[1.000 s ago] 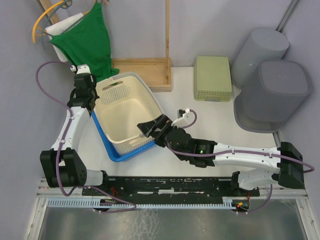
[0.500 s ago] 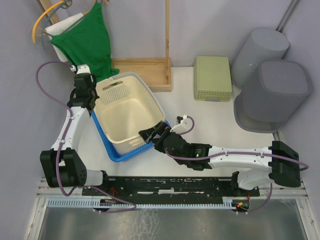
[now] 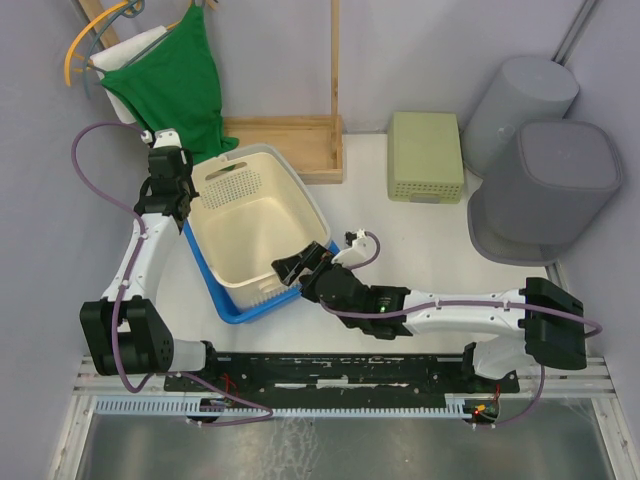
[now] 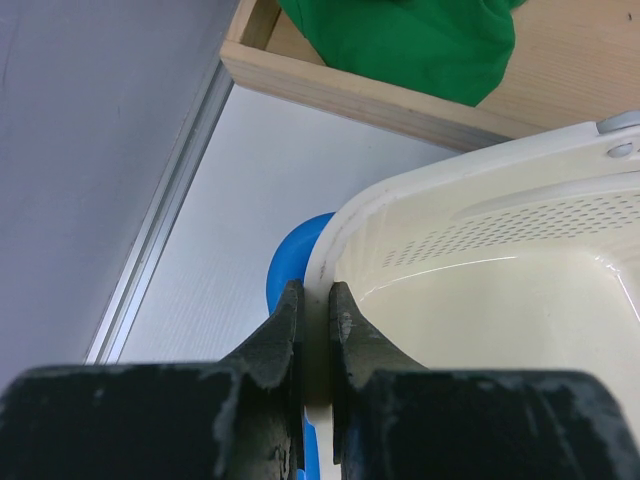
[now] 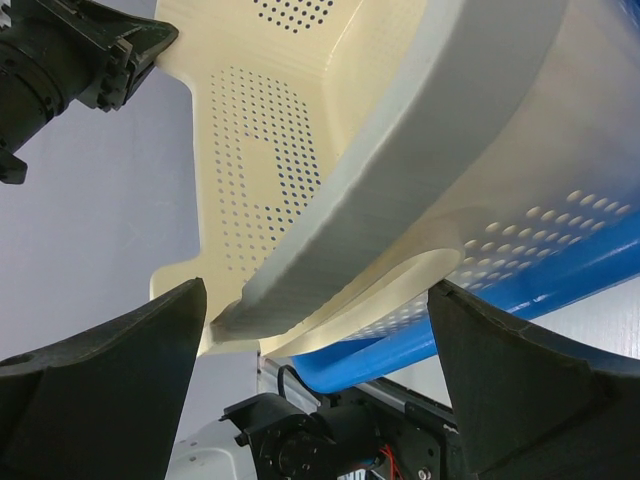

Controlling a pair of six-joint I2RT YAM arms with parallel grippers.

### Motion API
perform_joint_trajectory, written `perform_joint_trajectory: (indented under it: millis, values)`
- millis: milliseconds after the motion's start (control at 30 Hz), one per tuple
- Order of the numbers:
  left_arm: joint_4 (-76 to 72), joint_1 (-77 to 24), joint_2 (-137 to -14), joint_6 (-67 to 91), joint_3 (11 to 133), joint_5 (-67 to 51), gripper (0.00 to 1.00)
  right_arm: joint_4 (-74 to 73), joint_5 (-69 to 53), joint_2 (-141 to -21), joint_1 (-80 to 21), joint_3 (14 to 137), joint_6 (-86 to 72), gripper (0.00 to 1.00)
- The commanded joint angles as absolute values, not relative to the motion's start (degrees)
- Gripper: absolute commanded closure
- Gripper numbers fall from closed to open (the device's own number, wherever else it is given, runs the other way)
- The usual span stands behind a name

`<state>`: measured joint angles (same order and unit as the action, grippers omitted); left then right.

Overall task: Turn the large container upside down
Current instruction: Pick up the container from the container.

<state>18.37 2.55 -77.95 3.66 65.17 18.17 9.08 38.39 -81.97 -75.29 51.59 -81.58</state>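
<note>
The large cream perforated container stands upright, nested in a blue tray at the left of the table. My left gripper is shut on the container's far-left rim; the left wrist view shows both fingers pinching the cream rim, with the blue tray below. My right gripper is open at the container's near-right corner. In the right wrist view its open fingers straddle the cream rim above the blue tray without closing on it.
Two grey bins stand upside down at the right. A pale green box and a wooden tray sit at the back. A green cloth hangs at the back left.
My right gripper has moved down until its open fingers sit around the container's near-right rim. The left gripper and the container have not moved.
</note>
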Motion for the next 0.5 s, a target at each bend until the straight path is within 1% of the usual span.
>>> perform_joint_trajectory:
  millis: [0, 467]
  values:
    - [18.9, 2.2, -76.7, -0.6, 64.2, 16.4, 0.97, 9.0, 37.9, -81.8, -75.4, 56.8, -82.4, 0.0]
    - [18.7, 2.3, -75.6, -1.1, 63.5, 17.0, 0.97, 7.4, 36.1, -80.5, -75.4, 58.9, -81.7, 0.0]
